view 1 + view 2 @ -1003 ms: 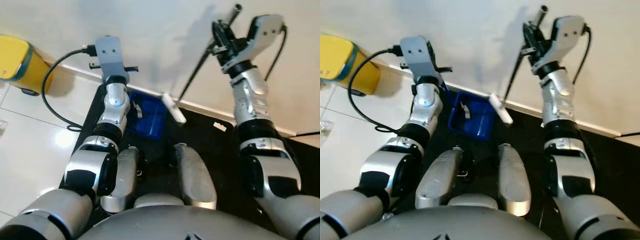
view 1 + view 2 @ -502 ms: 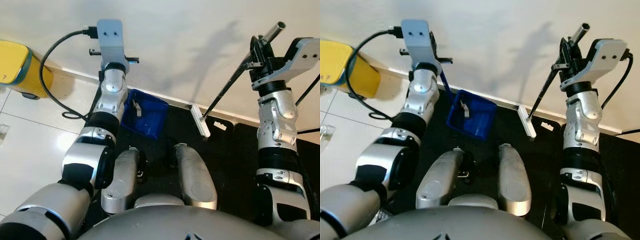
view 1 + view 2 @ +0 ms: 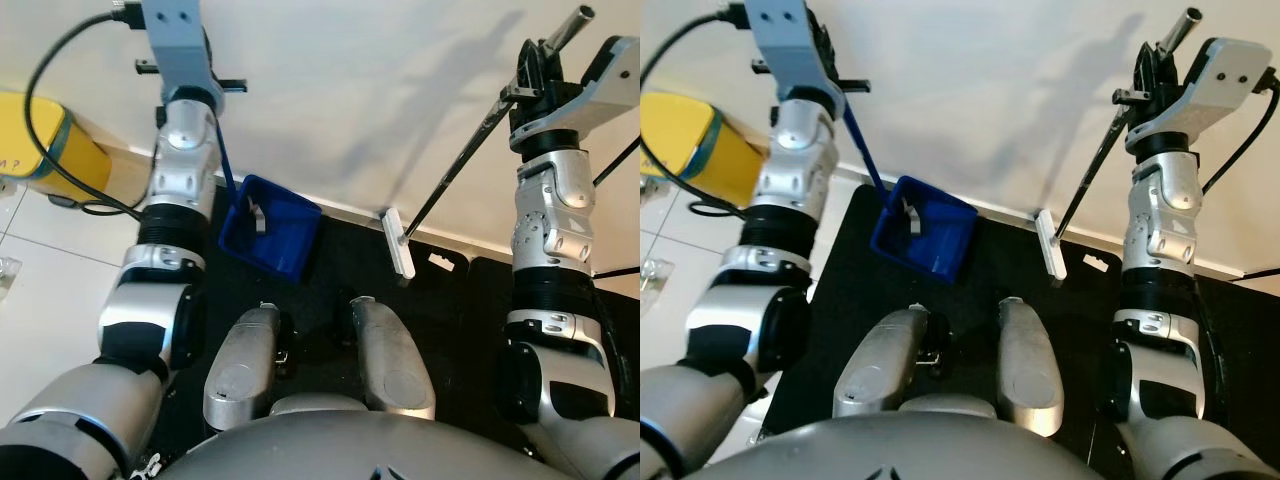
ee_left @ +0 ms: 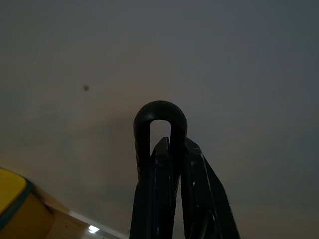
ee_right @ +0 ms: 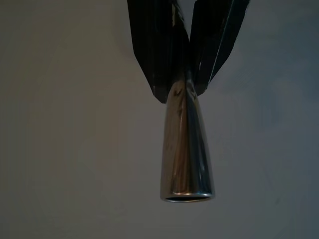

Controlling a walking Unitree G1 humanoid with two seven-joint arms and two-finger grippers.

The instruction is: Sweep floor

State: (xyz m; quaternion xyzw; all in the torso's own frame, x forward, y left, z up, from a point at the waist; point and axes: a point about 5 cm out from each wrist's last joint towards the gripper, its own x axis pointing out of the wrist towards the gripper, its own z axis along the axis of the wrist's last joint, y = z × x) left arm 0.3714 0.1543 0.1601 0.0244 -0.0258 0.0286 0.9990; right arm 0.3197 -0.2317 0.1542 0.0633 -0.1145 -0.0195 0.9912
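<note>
The broom (image 3: 455, 165) slants along the wall at right, its white head (image 3: 398, 243) near the black mat (image 3: 450, 300); the right gripper (image 3: 532, 75) jaws clamp its metal handle. Left gripper (image 3: 195, 85) jaws grip the blue dustpan (image 3: 270, 227) handle.

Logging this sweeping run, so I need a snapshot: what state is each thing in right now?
Blue plastic dustpan: hangs tilted from its long handle, above the black mat.
Broom with metal pole and white head: slanted, head low by the wall base.
Left gripper: shut on the dustpan's looped handle end.
Right gripper: shut on the broom's pole, near its top.
Yellow bin: standing by the wall.
</note>
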